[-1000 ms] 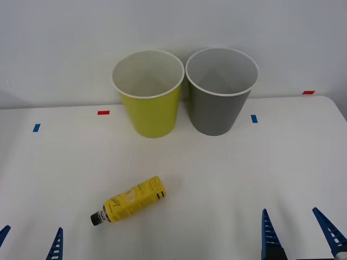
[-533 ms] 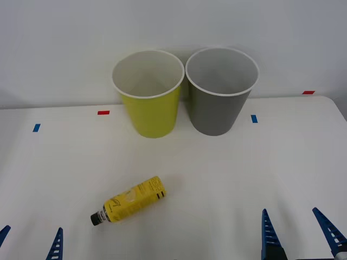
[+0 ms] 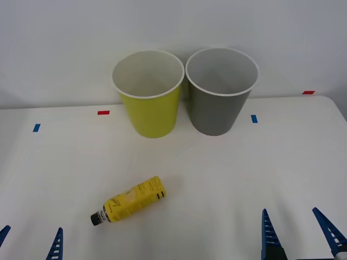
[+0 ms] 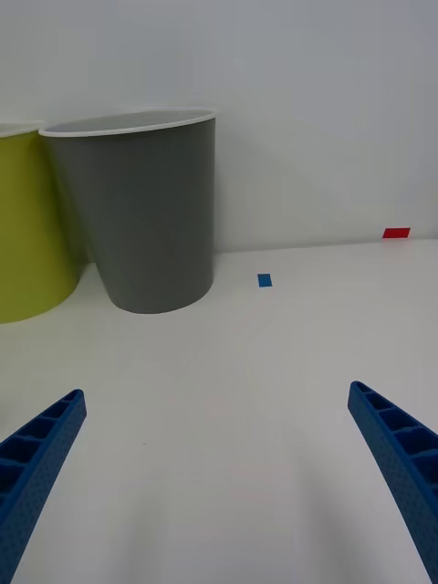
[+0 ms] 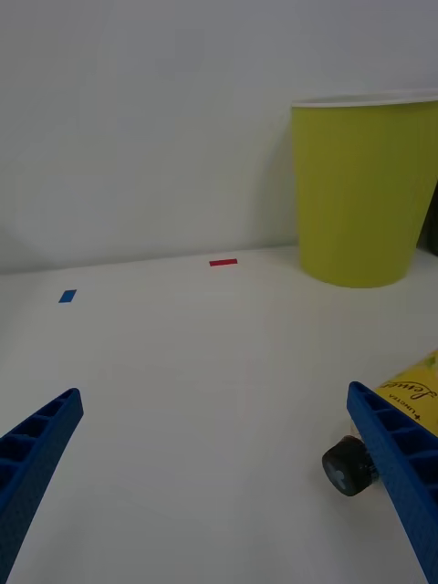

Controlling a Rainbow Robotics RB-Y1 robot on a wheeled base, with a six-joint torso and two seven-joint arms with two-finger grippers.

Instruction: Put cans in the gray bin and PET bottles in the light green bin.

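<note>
White table (image 3: 227,179) with small tape marks before a plain pale wall (image 3: 65,38)

A yellow-green bin (image 3: 148,95) with a white rim and a dark gray bin (image 3: 221,92) with a white rim stand on a white surface (image 3: 217,179). A bottle (image 3: 129,200) has a yellow label with dark print and a black cap. Both pincers have ribbed blue fingers (image 3: 267,233).

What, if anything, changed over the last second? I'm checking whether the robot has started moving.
Nothing visibly changed. The bottle lies on its side on the table in the same spot, nearer the left gripper. The green bin and gray bin stand side by side at the back. Both grippers, the right gripper too, stay open at the near edge, holding nothing.
</note>
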